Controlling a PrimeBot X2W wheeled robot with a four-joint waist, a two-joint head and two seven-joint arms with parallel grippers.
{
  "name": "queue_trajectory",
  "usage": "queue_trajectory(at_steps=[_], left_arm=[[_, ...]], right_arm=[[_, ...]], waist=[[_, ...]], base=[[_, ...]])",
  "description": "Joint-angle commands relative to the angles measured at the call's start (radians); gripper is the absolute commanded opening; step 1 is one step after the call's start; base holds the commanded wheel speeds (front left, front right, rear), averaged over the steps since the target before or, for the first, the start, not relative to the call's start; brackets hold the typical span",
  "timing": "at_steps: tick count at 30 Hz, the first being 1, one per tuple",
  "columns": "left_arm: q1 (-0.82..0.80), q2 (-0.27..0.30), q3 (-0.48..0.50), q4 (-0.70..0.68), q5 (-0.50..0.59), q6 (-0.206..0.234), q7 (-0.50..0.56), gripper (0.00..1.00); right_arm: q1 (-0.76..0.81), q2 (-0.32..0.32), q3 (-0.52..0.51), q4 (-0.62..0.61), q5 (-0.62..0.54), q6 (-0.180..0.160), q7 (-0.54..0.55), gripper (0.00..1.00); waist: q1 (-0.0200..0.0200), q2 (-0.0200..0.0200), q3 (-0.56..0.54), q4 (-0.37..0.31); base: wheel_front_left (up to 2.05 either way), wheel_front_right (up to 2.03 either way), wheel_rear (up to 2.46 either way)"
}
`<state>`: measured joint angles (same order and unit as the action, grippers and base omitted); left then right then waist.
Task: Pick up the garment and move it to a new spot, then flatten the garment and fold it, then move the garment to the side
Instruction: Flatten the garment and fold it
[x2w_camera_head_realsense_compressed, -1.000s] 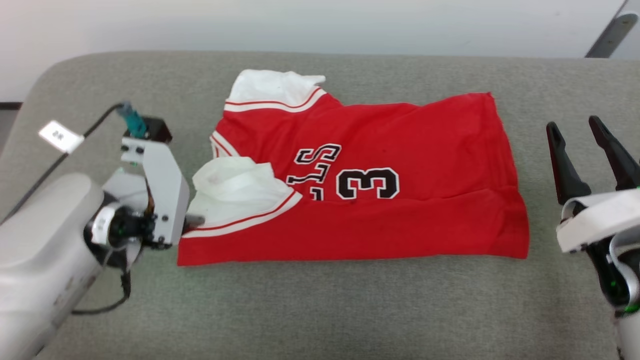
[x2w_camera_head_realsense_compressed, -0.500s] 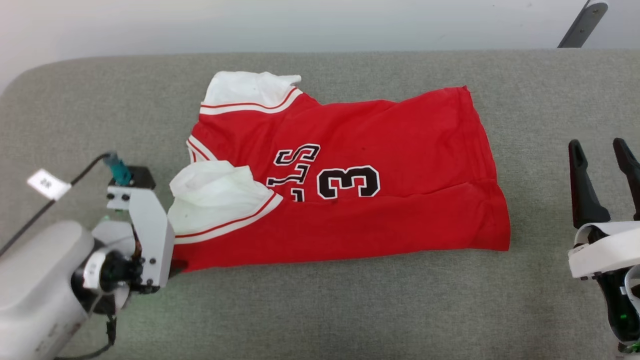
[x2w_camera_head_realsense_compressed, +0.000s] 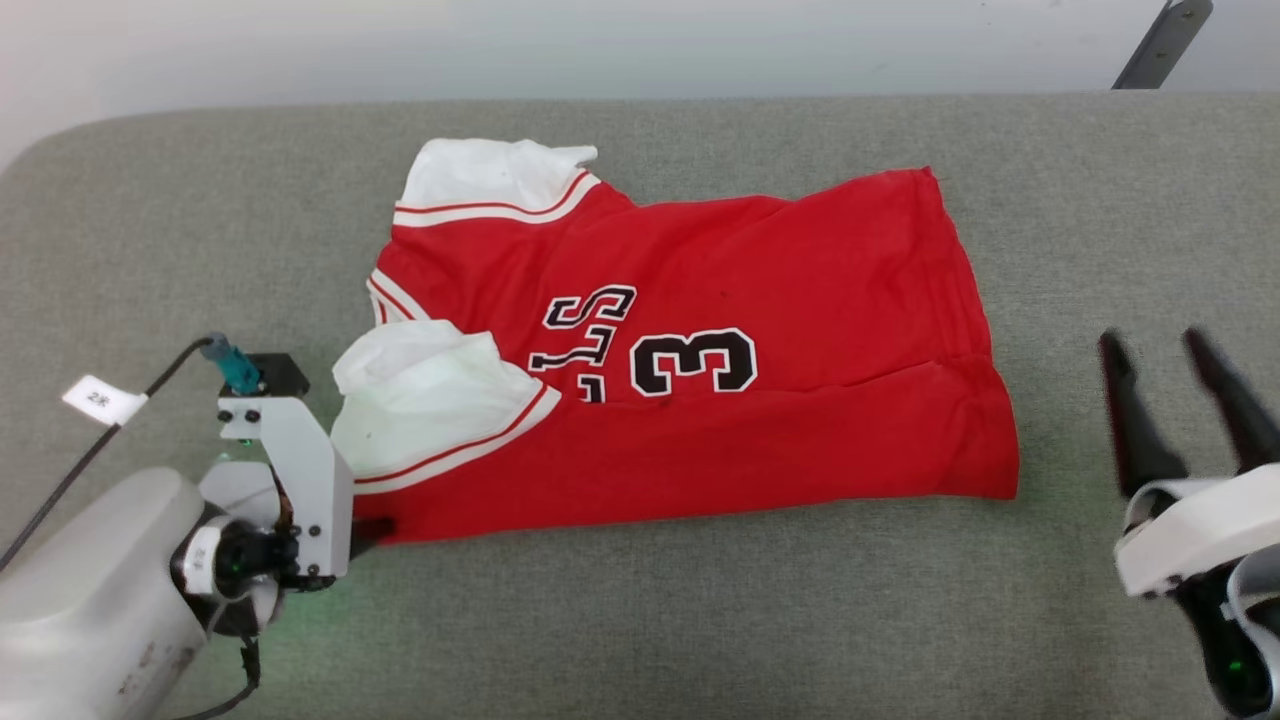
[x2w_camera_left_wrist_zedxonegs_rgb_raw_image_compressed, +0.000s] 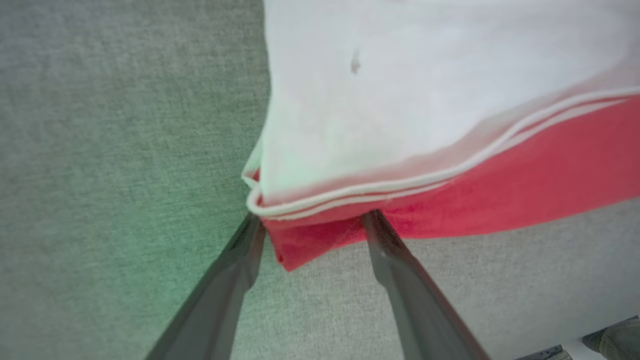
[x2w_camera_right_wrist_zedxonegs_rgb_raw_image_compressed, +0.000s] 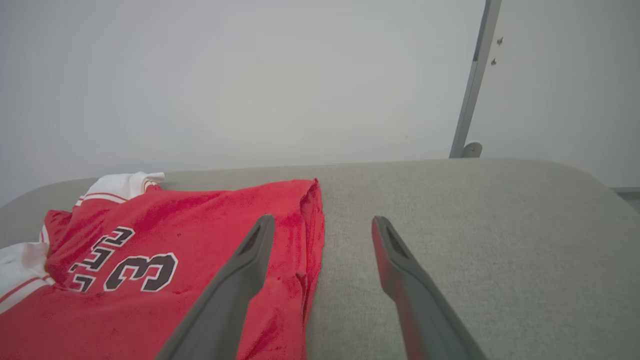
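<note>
While I watch the head feed, the garment lies spread near the middle of the grey padded surface, collar end toward my left arm and hem toward my right. Its near white sleeve is folded in over the red front, reaching the black lettering beside the number 3. The far white sleeve sticks out at the back edge.

The left gripper sits low at the shirt's near left corner. Its two fingers are parted, and the red corner with its striped trim lies in the gap between them (the cloth looks loose rather than pinched, so I read that gripper as spread and gripping nothing). Both fingertips meet the edge of the fabric; whether they pass over or under it I cannot tell.

The right gripper hangs to the right of the hem, apart from the cloth and over bare surface, fingers wide and empty. In its own camera, one finger overlaps the hem.
</note>
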<state>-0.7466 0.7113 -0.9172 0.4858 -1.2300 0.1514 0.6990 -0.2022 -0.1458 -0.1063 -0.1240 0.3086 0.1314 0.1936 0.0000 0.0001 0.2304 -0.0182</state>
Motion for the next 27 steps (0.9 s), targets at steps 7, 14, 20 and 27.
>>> queue_trajectory(at_steps=[7,14,20,27], left_arm=[[0.008,-0.063,-0.028,0.071,0.005,-0.067,-0.007,0.0],[-0.033,-0.107,-0.033,0.107,0.019,-0.104,-0.027,0.0],[-0.057,-0.135,-0.039,0.141,0.029,-0.128,-0.038,0.0],[-0.072,-0.151,-0.044,0.176,0.033,-0.149,-0.043,0.0]], right_arm=[[0.032,0.002,0.032,0.014,0.047,-0.002,0.224,1.0],[-0.04,-0.004,0.033,0.124,0.086,-0.002,0.43,1.0],[-0.122,-0.028,0.039,0.256,0.085,-0.002,0.504,1.0],[-0.168,-0.035,0.09,0.408,0.092,-0.001,0.581,0.0]], waist=[[0.0,-0.0001,0.017,0.015],[0.0,-0.0001,0.05,0.042],[0.0,-0.0001,0.077,0.068],[0.0,-0.0001,0.089,0.086]], base=[[0.0,0.0,0.0],[0.0,0.0,0.0],[0.0,0.0,0.0],[0.0,0.0,0.0]])
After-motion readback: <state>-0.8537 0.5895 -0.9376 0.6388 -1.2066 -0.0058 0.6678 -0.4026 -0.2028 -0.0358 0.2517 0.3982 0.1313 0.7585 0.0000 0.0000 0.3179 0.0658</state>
